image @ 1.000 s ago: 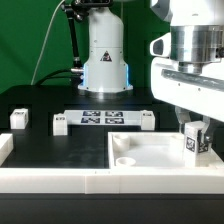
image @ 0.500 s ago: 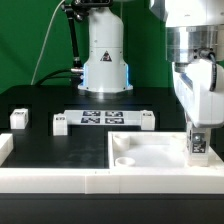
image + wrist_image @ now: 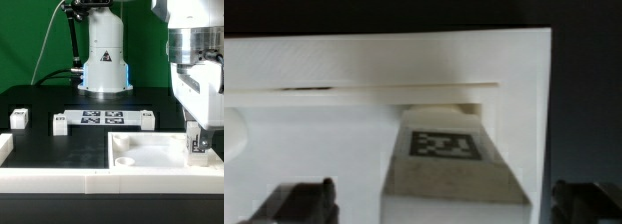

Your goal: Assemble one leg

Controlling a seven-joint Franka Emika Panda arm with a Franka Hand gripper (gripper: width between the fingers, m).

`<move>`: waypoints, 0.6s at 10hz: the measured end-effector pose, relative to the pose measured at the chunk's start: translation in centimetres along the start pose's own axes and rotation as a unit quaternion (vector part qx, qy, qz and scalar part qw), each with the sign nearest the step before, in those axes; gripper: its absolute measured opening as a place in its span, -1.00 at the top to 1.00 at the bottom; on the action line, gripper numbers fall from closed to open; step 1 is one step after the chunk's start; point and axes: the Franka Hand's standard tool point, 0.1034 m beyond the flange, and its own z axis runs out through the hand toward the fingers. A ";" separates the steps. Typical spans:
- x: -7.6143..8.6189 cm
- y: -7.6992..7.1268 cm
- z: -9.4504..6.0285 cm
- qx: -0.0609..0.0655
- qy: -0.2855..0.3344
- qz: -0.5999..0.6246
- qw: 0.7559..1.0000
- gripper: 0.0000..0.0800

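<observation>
The leg (image 3: 198, 145) is a small white post with a black-and-white tag. It stands upright in the near corner, at the exterior view's right, of the large white tray-like piece (image 3: 150, 160). My gripper (image 3: 197, 138) comes straight down over it. In the wrist view the leg (image 3: 452, 160) lies between my two dark fingertips (image 3: 304, 203), with a thin gap showing on each side, so my gripper (image 3: 445, 205) is open around the leg. The leg's foot is hidden by the tray wall.
Three more legs (image 3: 18, 118) (image 3: 61, 123) (image 3: 148, 121) stand on the black table around the marker board (image 3: 103, 119). A white frame piece (image 3: 6, 150) lies at the exterior view's left edge. The arm's base (image 3: 105, 60) stands at the back.
My gripper has turned about its vertical axis over the tray corner, showing a narrower side now. The leg has stayed upright in the corner.
</observation>
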 end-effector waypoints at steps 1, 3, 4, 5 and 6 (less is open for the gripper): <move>-0.1 0.1 0.1 -0.003 0.002 -0.057 0.998 -0.61; -0.3 0.3 0.1 -0.006 0.001 -0.154 0.988 -0.61; -0.3 0.3 0.1 -0.006 0.001 -0.200 0.980 -0.62; -0.3 0.3 0.1 -0.007 0.001 -0.264 0.964 -0.62; -0.4 0.3 0.1 -0.009 0.004 -0.316 0.949 -0.62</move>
